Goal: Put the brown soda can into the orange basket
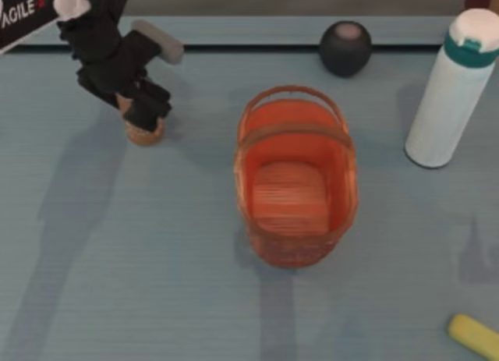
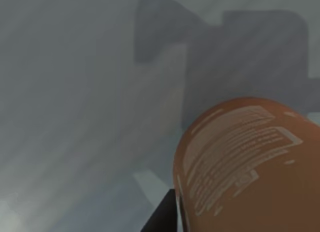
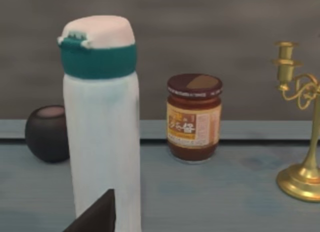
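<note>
At tabletop's left, my left pincer closed on the brown soda can: light, smooth, likely slippery, dentable; best gripped mid-body; orange basket nearby.

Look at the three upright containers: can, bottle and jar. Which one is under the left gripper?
The brown soda can, at the table's left. The white bottle and the sauce jar stand far right, away from the left gripper.

A white bottle (teal band) stands nearest. Behind it: a dark ball and a sauce jar. A brass candlestick stands apart.
</note>
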